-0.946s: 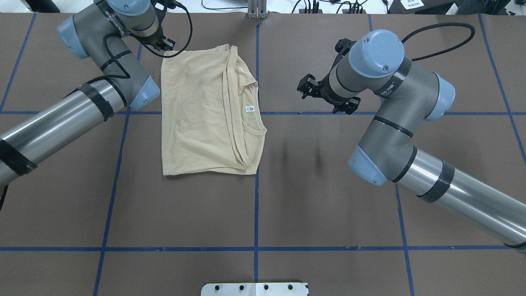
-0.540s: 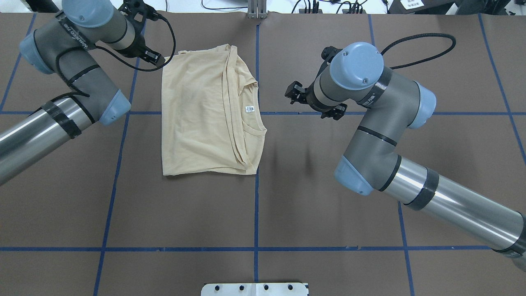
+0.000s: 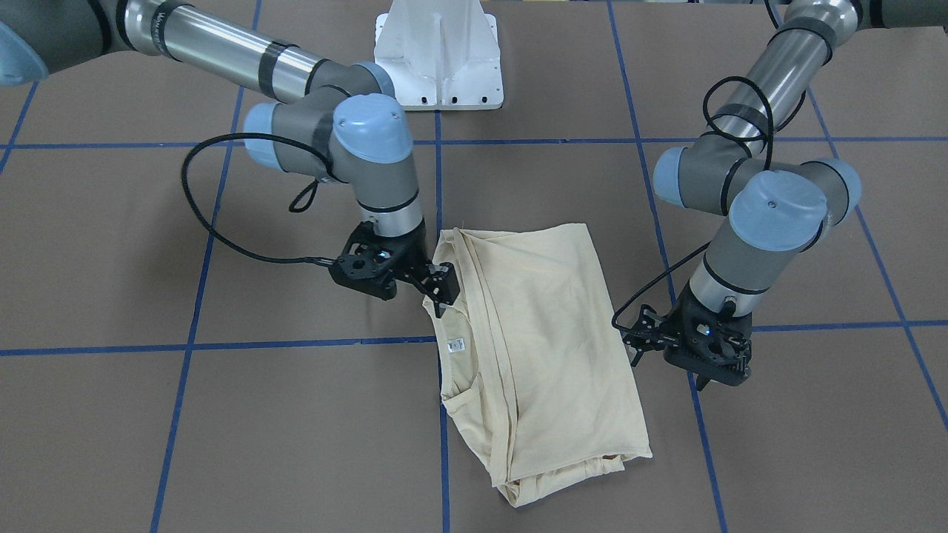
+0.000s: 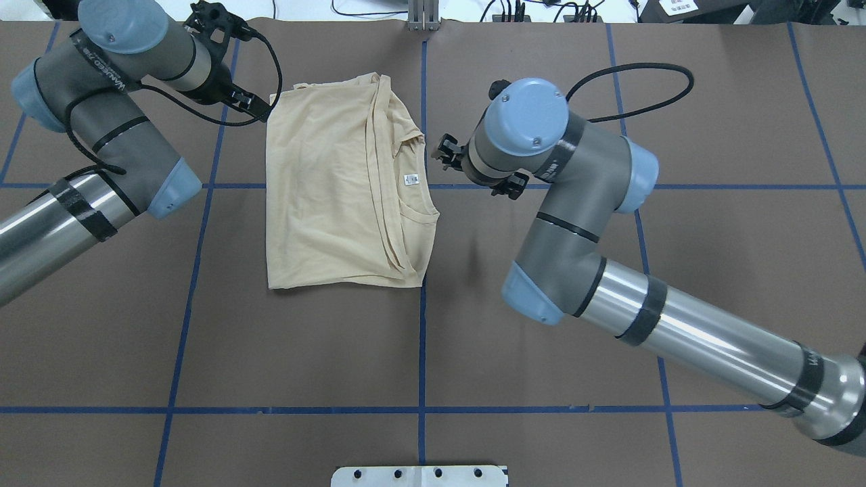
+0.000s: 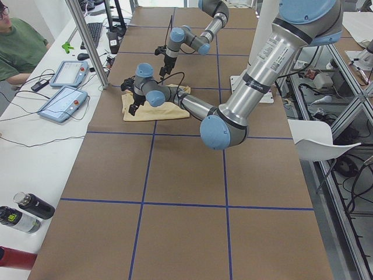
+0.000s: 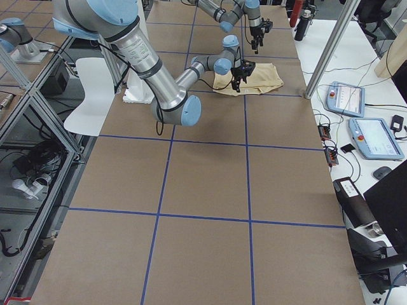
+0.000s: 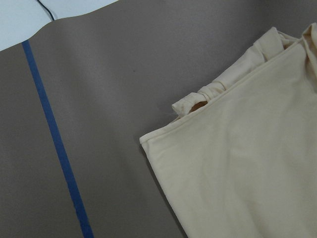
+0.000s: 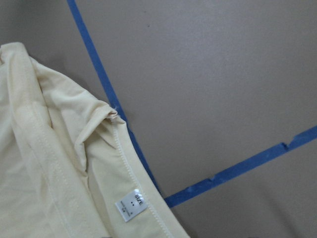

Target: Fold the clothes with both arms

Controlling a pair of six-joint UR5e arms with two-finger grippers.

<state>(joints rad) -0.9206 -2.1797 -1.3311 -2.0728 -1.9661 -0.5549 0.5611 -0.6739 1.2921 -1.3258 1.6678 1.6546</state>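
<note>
The clothes are one cream-yellow shirt (image 4: 338, 189), folded into a rectangle and lying flat on the brown table, with its white neck label (image 4: 411, 179) facing up near the collar. My left gripper (image 4: 260, 111) hovers just off the shirt's far left corner, open and empty; the left wrist view shows that corner (image 7: 237, 163) from above. My right gripper (image 4: 443, 150) is open, close beside the collar edge (image 8: 59, 163) on the shirt's right side and holding nothing. From the front, the right gripper (image 3: 441, 292) nearly touches the shirt (image 3: 548, 340), while the left gripper (image 3: 711, 377) stands apart from it.
Blue tape lines (image 4: 423, 338) grid the brown table. The white pedestal base (image 3: 438, 59) sits at the robot's edge. A seated person (image 5: 17, 46), control tablets (image 5: 61, 102), a metal pole (image 5: 87, 41) and bottles (image 5: 29, 210) line the far side bench.
The left gripper pulled back left, off the shirt's far corner. The right arm swung left until its gripper reached the collar side. The shirt has not moved.
</note>
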